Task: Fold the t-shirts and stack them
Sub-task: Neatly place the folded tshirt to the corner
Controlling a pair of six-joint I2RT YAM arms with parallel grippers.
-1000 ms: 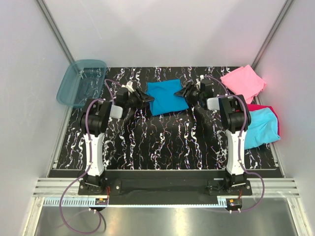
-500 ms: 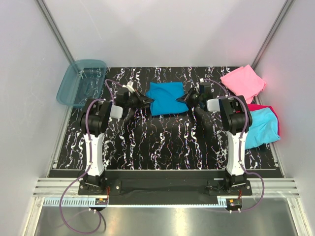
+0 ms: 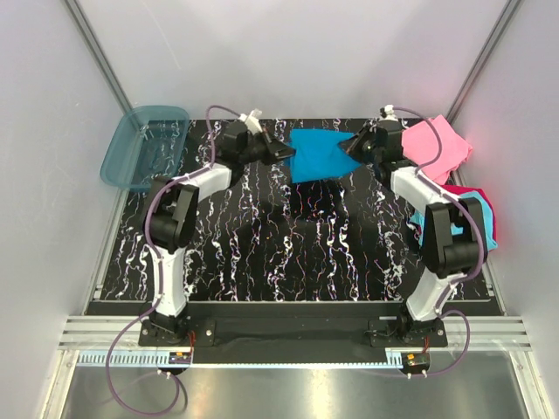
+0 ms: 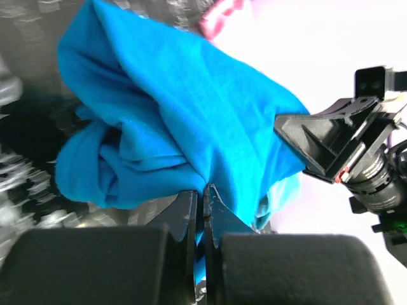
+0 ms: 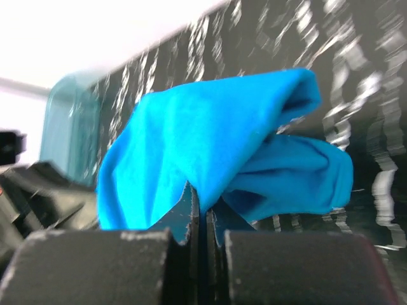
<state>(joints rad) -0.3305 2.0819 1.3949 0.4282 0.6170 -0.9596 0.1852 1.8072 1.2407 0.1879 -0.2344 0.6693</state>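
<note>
as the left gripper [image 3: 290,154] and right gripper [image 3: 348,148] pinch it, the teal-blue t-shirt [image 3: 319,157] spans between them.
both pairs of fingers [image 4: 184,219] are closed tight on its opposite edges.

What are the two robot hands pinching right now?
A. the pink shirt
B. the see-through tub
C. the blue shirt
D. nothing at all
C: the left gripper and the right gripper are each shut on an edge of the teal-blue shirt, which is spread out between them.
</note>
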